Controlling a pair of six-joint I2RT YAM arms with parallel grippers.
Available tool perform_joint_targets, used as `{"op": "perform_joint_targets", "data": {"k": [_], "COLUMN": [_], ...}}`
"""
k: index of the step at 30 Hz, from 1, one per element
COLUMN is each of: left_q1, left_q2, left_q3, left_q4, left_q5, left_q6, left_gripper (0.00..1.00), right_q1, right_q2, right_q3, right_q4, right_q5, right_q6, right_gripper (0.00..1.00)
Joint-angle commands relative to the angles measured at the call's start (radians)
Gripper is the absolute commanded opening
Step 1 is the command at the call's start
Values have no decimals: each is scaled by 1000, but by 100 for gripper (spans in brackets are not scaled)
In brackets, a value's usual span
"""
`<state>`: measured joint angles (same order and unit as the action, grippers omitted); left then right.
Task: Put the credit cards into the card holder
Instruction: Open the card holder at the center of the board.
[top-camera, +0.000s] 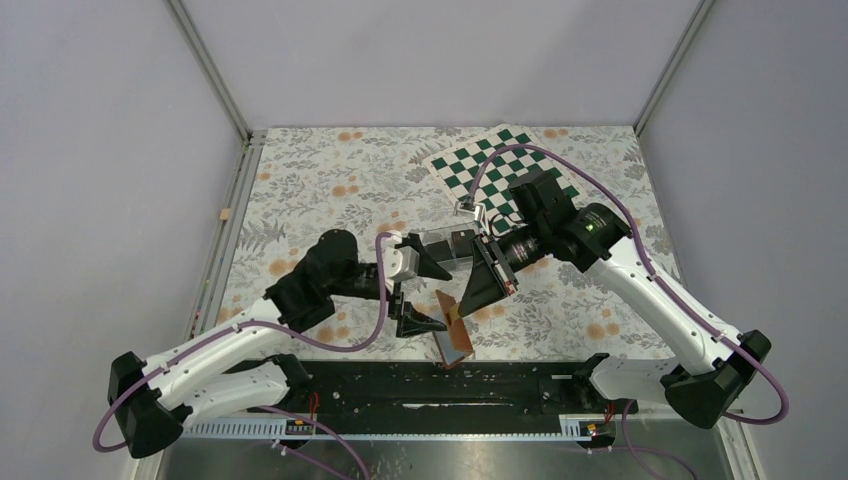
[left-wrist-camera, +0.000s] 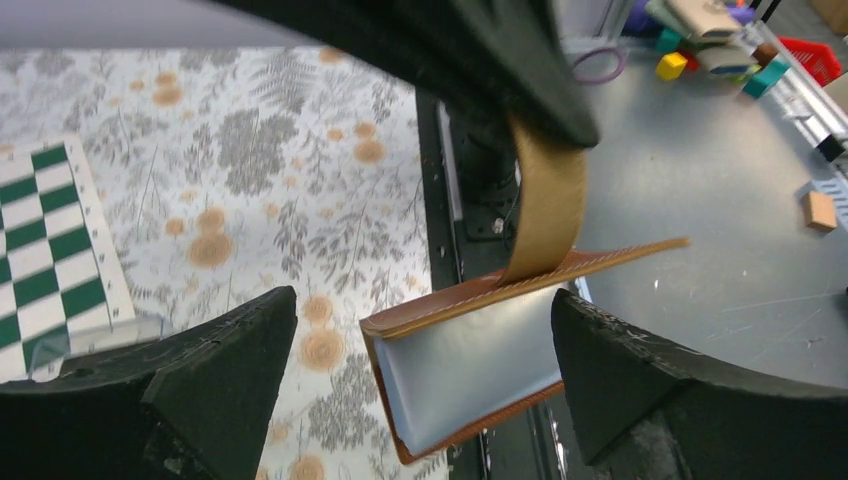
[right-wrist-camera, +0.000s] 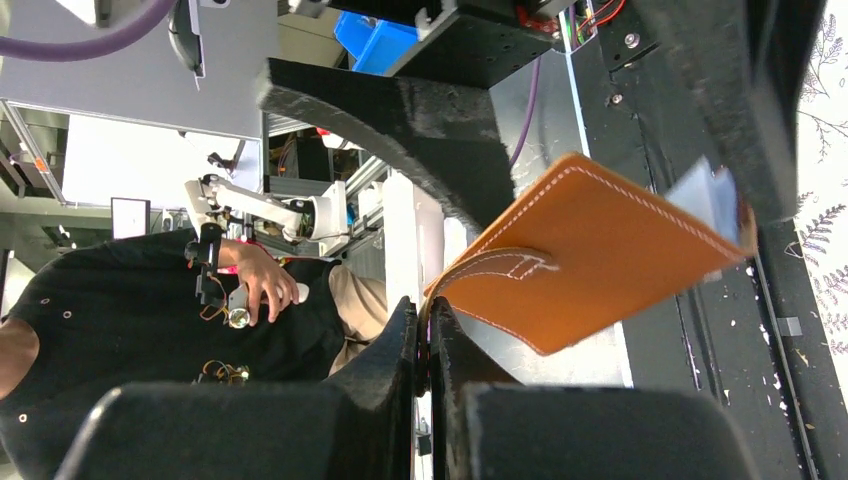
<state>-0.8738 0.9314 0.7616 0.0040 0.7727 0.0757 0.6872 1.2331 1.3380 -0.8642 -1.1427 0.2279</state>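
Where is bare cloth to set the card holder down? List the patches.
Free: the far-left floral cloth, between the table's left edge and the checkerboard. Crowded: the centre, where the open left claw brackets the card holder and the right claw pinches its tab.

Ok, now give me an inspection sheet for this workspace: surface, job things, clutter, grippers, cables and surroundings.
Surface: floral tablecloth.
Job's things: tan card holder open, pale sleeves showing, held by its snap tab at the table's near edge; credit cards, dark, in the clear plastic box.
Clutter: green checkerboard far right; clear plastic box beside it.
Grippers: right gripper shut on the snap tab; left gripper open, straddling the card holder.
Cables: purple cables loop along both arms; one arcs over the checkerboard.
Surroundings: grey walls; person in black beyond the table; coloured blocks on a grey surface.
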Motion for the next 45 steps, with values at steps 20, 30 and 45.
{"op": "perform_joint_targets", "data": {"k": [20,30,45], "left_q1": [-42,-40,-38], "left_q2": [-26,-9,39], "left_q3": [38,123,206], "left_q4": [-35,-88,16], "left_q5": [58,-29,-18], "left_q6": [5,-203,-435], "left_gripper": [3,0,0], "right_q1": [-9,-14,-13], "right_q2": [-6,-130,-121], "right_q3": [47,-1,-128], "right_q4": [-6,-7,181], "right_q5": [78,319,180], "right_q6": [-10,-89,29], "right_gripper": [3,94,83]}}
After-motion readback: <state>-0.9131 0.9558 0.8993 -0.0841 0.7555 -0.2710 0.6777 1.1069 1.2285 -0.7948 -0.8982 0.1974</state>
